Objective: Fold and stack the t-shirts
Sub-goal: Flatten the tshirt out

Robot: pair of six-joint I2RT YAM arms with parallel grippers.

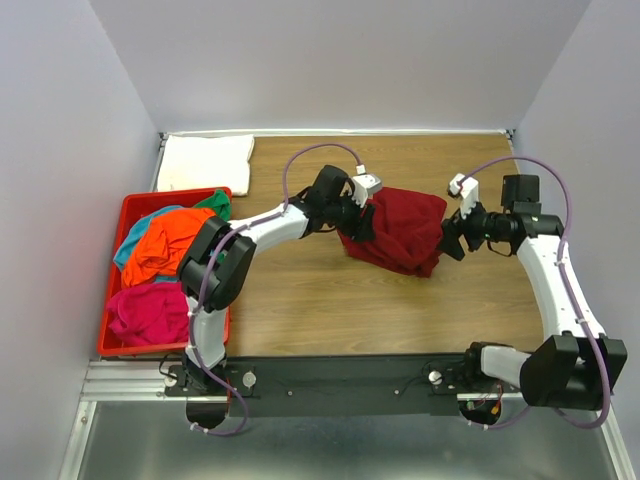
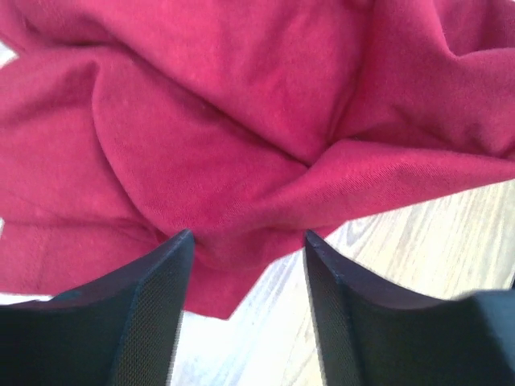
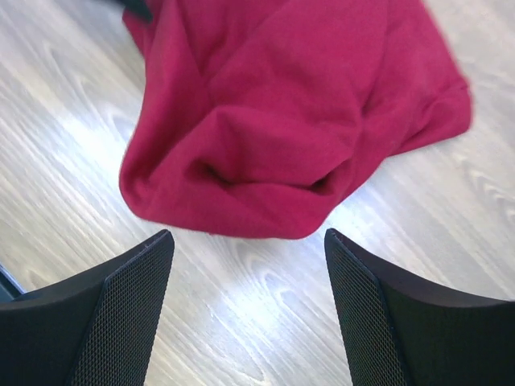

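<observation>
- Folds of the dark red t-shirt [image 1: 400, 232] filled the left wrist view, so its collar and sleeves could not be made out; it lay crumpled at the middle of the wooden table [image 1: 330, 310].
- From the left side, the left gripper [image 2: 245, 237] reached low to the shirt, fingers apart, with cloth at their tips.
- At the shirt's right edge, the right gripper [image 3: 248, 235] was wide apart and held nothing.
- One folded white t-shirt [image 1: 205, 163] lay at the far left corner.
- An orange t-shirt [image 1: 165, 245] and a pink t-shirt [image 1: 145, 310] lay in the red bin [image 1: 160, 199], partly hidden by the left arm.
</observation>
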